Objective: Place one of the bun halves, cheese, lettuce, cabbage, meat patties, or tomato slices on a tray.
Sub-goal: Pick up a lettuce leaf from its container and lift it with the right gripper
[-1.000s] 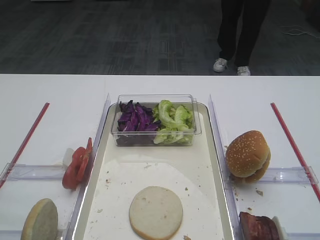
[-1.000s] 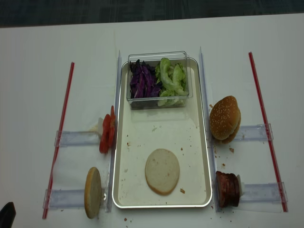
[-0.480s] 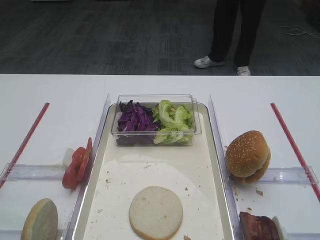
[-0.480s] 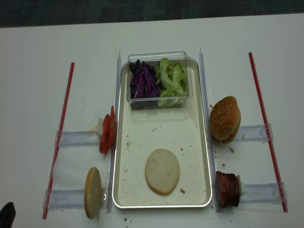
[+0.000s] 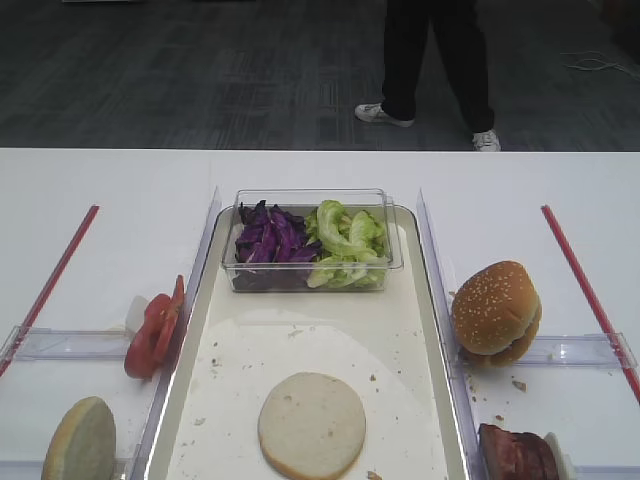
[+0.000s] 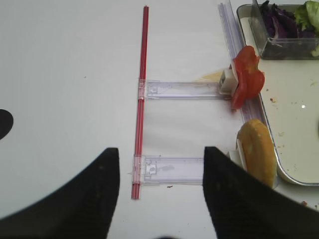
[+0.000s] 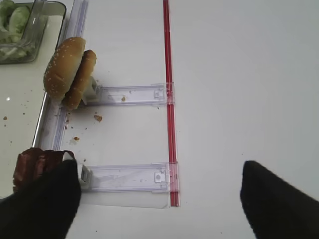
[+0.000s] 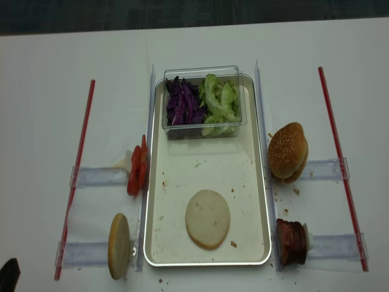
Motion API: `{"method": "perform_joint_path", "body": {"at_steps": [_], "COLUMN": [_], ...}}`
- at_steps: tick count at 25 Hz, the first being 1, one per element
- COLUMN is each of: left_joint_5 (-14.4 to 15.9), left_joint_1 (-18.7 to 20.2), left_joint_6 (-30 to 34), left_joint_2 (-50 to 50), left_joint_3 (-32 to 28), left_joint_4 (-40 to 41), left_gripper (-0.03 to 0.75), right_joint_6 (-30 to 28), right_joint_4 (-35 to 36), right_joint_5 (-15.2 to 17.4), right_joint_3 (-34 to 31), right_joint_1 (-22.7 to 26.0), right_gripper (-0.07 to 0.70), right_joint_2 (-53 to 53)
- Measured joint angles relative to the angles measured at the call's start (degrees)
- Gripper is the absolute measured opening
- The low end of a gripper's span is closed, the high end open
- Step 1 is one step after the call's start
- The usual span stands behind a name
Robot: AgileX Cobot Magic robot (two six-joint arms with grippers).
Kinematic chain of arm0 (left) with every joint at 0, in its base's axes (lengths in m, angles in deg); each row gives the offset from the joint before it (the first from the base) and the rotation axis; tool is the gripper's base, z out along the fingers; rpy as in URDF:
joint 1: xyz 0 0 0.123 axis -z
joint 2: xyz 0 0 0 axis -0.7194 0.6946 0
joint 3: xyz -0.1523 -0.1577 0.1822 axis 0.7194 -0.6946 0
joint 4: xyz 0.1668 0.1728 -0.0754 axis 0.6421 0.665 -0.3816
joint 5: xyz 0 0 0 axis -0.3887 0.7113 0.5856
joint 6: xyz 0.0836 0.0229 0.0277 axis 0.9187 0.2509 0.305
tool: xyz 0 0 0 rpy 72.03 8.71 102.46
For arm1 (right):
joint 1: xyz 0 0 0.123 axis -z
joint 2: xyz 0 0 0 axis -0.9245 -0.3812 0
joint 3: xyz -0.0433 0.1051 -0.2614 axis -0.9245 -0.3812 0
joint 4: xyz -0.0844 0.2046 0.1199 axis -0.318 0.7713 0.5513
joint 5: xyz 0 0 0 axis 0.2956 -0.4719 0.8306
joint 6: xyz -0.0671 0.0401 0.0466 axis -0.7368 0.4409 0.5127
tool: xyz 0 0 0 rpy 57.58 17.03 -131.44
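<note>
The cream tray [image 5: 395, 330] [image 8: 206, 170] carries one bun half [image 5: 312, 425] [image 8: 208, 219], lying cut face up. Sesame bun halves [image 5: 496, 312] [image 7: 67, 69] stand on edge to its right, with meat patties [image 5: 515, 452] [image 7: 35, 167] nearer me. To its left stand tomato slices [image 5: 155, 330] [image 6: 247, 82] and another bun half [image 5: 80, 440] [image 6: 256, 157]. Purple cabbage [image 5: 270, 240] and lettuce [image 5: 348, 240] fill a clear tub. My right gripper [image 7: 159, 199] is open and empty, its left finger well clear of the patties. My left gripper [image 6: 157, 194] is open and empty, away from the clear holders.
The clear tub [image 8: 202, 73] sits at the tray's far end. Clear plastic holders [image 7: 129, 94] [image 6: 179, 89] and red strips [image 8: 337, 152] [image 8: 78, 164] lie on the white table on both sides. A person's legs [image 5: 435, 60] show beyond the table.
Nothing on the table has moved. The person in the background has stepped to the left.
</note>
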Motion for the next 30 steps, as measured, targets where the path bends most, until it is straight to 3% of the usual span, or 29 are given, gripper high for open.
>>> {"method": "perform_joint_path", "body": {"at_steps": [5,17,25,30], "left_joint_5": [0.00,0.00,0.00,0.00], "left_joint_1": [0.00,0.00,0.00,0.00], "left_joint_6": [0.00,0.00,0.00,0.00], "left_joint_2": [0.00,0.00,0.00,0.00], "left_joint_3": [0.00,0.00,0.00,0.00], "left_joint_4": [0.00,0.00,0.00,0.00], "left_gripper": [0.360,0.360,0.360,0.360], "right_joint_6": [0.00,-0.32,0.00,0.00], "right_joint_4": [0.35,0.48,0.38,0.48], "right_joint_5": [-0.04,-0.04,3.83,4.19], "right_joint_3": [0.00,0.00,1.69,1.69], "right_joint_1": [0.00,0.00,0.00,0.00], "right_gripper": [0.594,0.589,0.566,0.561], "right_joint_2": [-1.77,-12.29,-19.72,-23.08]}}
